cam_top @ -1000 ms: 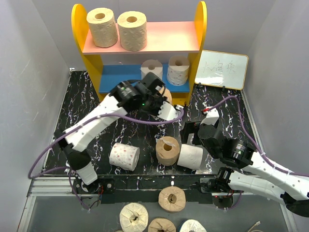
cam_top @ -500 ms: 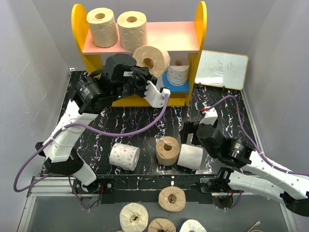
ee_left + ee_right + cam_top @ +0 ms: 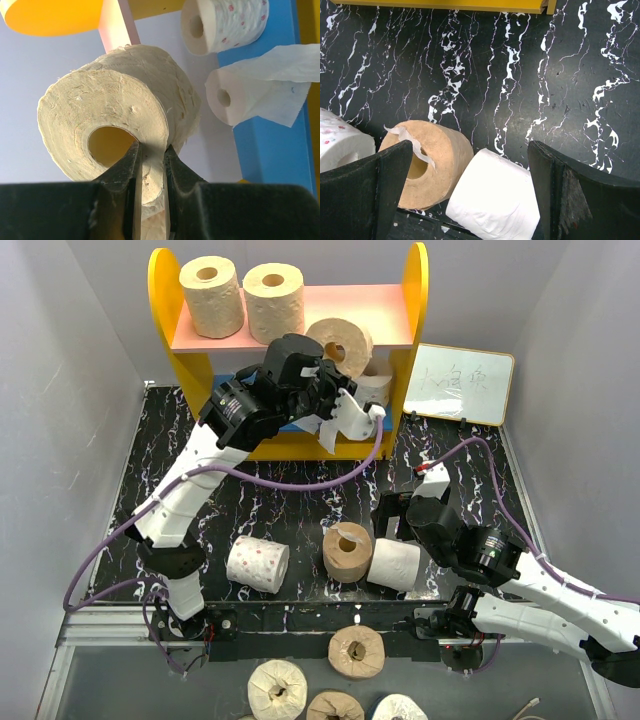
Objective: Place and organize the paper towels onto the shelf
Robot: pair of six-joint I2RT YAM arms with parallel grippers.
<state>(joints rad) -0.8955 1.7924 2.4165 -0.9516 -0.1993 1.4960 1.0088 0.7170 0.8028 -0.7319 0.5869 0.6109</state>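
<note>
Step in hand: placing. Left gripper [image 3: 151, 147] is pinched narrow on the wall of a tan roll [image 3: 100, 95], one finger inside the hollow core and one outside. The roll is carried in the air in front of the shelf [image 3: 163, 300], at about 1 o'clock of the table in the top view, level with the pink upper board [image 3: 375, 310]. In the left wrist view the roll fills 12 o'clock above the jaws, hole facing the camera.

Two stored tan rolls [image 3: 211, 297] stand at the board's 9 o'clock end; the 3 o'clock end is bare. Next move probably needs the roll carried over that bare end, stood down beside its neighbours, then let go.

Right gripper [image 3: 470, 150] is spread wide and holds nothing. It hangs over a white roll [image 3: 495, 197] at 6 o'clock between its fingers. A second tan roll [image 3: 432, 160] at 8 o'clock touches the white one.
</note>
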